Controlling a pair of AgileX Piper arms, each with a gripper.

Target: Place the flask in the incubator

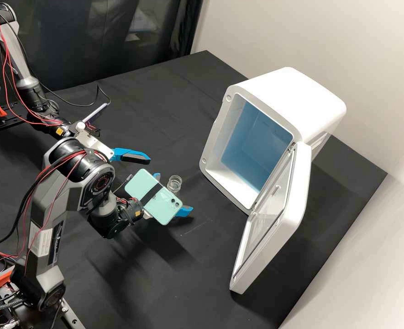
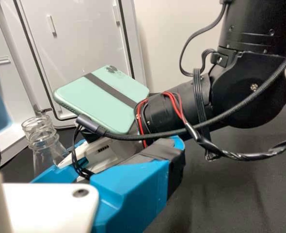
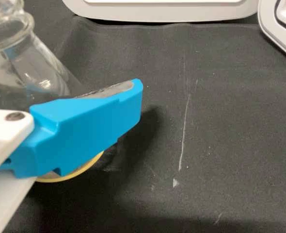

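Note:
A small clear glass flask stands upright on the black bench, left of the incubator. The incubator is a white box with a blue inside, facing the arms, and its door hangs wide open. My right gripper, on the arm carrying a mint green phone, is open low over the bench with the flask between its fingers. My left gripper hovers open and holds nothing, behind and to the left of the flask.
The right arm's wrist and cables hang close beside my left finger. Bare black bench lies in front of the incubator. A white wall rises behind the box, and the bench edge runs near the door.

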